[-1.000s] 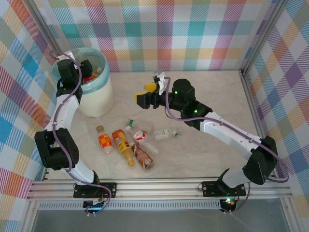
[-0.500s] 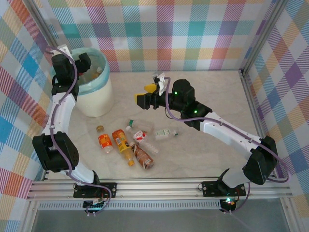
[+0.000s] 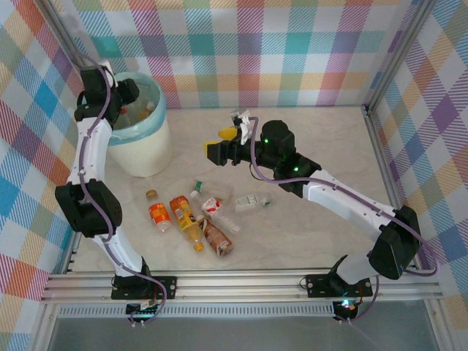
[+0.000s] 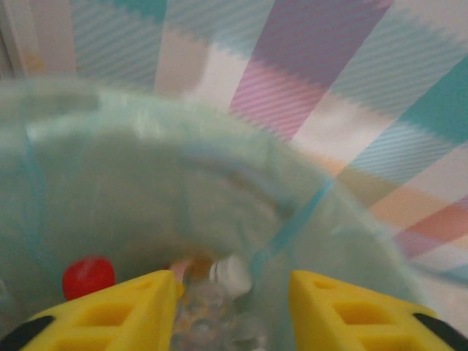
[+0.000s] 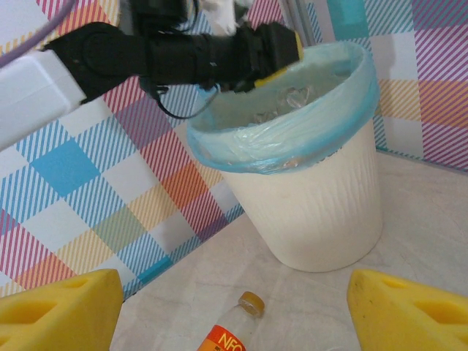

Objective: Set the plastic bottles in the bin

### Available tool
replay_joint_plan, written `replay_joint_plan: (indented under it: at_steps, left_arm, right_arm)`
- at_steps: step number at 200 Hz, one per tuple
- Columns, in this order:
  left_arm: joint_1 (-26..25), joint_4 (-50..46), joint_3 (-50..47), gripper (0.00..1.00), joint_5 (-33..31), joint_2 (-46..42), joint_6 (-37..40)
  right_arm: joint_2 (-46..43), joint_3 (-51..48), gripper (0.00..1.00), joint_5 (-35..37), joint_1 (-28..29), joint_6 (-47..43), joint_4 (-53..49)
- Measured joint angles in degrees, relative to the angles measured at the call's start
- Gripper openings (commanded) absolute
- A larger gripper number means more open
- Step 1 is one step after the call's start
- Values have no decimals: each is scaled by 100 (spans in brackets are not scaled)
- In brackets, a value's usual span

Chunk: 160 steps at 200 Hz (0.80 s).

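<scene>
Your left gripper (image 4: 234, 311) hangs over the round white ribbed bin (image 3: 150, 150), upper left, yellow fingers (image 4: 117, 314) narrowed, empty.
Your right gripper (image 5: 234, 307) stands wide, empty; glossy plastic bottles (image 3: 191, 219) cluster lower centre, open marbled tabletop (image 3: 314, 146) around.

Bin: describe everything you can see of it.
The bin is round, white, faintly ribbed plastic, lined with a light blue-green bag folded over the rim. It stands upright at the far left of the table, by the plaid wall. Bottles lie inside, one red-capped, one white-capped. The left end effector hangs over its opening, jaws apart, empty.
</scene>
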Motion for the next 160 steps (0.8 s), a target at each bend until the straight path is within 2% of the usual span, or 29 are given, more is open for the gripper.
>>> replay_joint_plan:
  at_steps: [17, 42, 72, 92, 113, 134, 160]
  left_arm:
    - [4, -466, 101, 32, 72, 249, 35]
    - [4, -918, 125, 33, 214, 374, 52]
    - [4, -1021, 153, 41, 291, 356, 105]
    - [4, -1165, 269, 53, 291, 354, 133]
    - [4, -1473, 645, 60, 275, 356, 116]
    - [4, -1550, 1130, 63, 229, 273, 46]
    - [2, -1460, 1073, 63, 144, -315, -46]
  right_arm:
    - [0, 0, 80, 0, 0, -2, -2]
    - [0, 0, 80, -2, 4, 0, -4]
    - [20, 0, 80, -59, 7, 55, -2]
    - [70, 2, 80, -96, 11, 90, -7]
    - [138, 39, 80, -103, 33, 103, -118]
    - [188, 192, 81, -57, 37, 85, -404]
    - [190, 361, 83, 101, 37, -61, -822]
